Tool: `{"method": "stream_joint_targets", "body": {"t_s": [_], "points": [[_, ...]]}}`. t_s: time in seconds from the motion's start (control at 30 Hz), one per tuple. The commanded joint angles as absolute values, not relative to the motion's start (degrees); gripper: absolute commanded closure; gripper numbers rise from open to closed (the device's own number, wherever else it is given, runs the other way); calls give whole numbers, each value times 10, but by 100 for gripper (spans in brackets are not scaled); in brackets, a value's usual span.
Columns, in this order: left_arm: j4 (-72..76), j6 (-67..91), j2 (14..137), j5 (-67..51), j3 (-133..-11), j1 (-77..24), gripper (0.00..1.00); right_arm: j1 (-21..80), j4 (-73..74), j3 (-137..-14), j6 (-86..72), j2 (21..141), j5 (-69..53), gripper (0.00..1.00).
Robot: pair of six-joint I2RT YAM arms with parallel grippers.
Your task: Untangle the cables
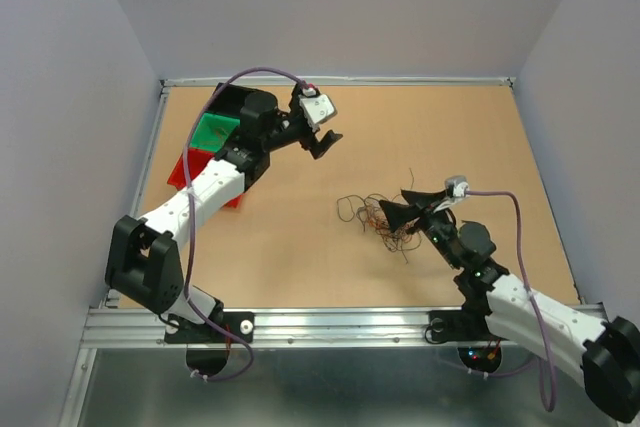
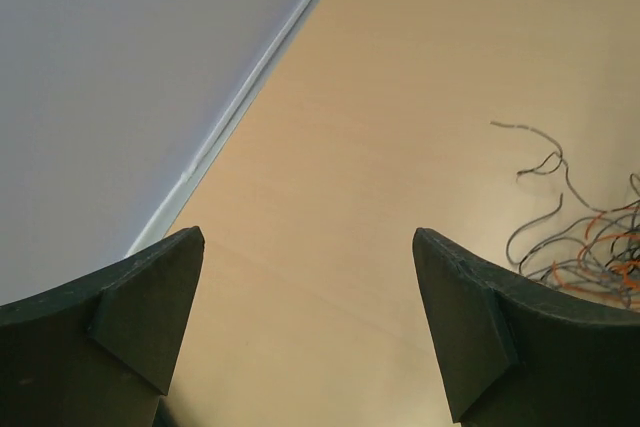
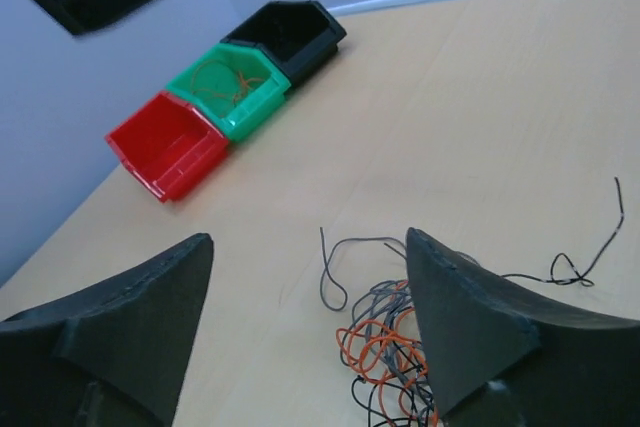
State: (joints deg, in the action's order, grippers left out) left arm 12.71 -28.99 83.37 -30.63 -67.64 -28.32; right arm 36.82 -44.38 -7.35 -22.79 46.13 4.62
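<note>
Many tangled cables (image 3: pixel 375 342) lie on the table below the right claw (image 3: pixel 310 239).

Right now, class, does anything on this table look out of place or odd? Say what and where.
Only the cables: a knotted heap mid-table, with loose strands straggling outward. A few orange ones lie in the green bin. Nothing looks spilled or damaged.

Cables (image 3: pixel 372 339): orange, black, grey strands. Red bin (image 3: pixel 165 147), green bin (image 3: pixel 238 89), black bin (image 3: pixel 292 32) near far-left corner. Surface (image 1: pixel 450 127) tan. Walls (image 1: pixel 350 7) pale lilac-grey.
</note>
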Motion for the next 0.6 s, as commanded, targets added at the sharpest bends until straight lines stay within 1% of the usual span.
{"method": "stream_joint_targets", "body": {"t_s": [0.0,0.03,0.1,0.13,0.17,0.23,0.27,0.33,0.4,0.43,0.57], "points": [[283,-237,853,-348,-591,-321,2,369,-278,-63,-242,338,128,12],[300,-235,856,-312,-567,-353,2,370,-250,-56,-257,286,174,11],[321,-242,864,-283,-518,-391,2,369,-223,-47,-278,240,238,10],[320,-260,867,-249,-509,-412,2,370,-210,-45,-289,222,256,10],[316,-269,870,-224,-498,-458,3,369,-187,-43,-298,190,268,10],[316,-278,867,-191,-493,-489,4,369,-174,-40,-311,170,286,10],[309,-273,865,-193,-497,-503,4,369,-162,-39,-310,154,293,10],[288,-265,872,-193,-511,-515,4,369,-150,-38,-312,149,310,10],[245,-251,904,-170,-547,-530,5,370,-143,-38,-316,152,342,9],[230,-249,932,-170,-561,-533,7,369,-143,-39,-319,154,346,9],[188,-234,991,-142,-614,-549,10,369,-143,-44,-328,171,349,9]]}}
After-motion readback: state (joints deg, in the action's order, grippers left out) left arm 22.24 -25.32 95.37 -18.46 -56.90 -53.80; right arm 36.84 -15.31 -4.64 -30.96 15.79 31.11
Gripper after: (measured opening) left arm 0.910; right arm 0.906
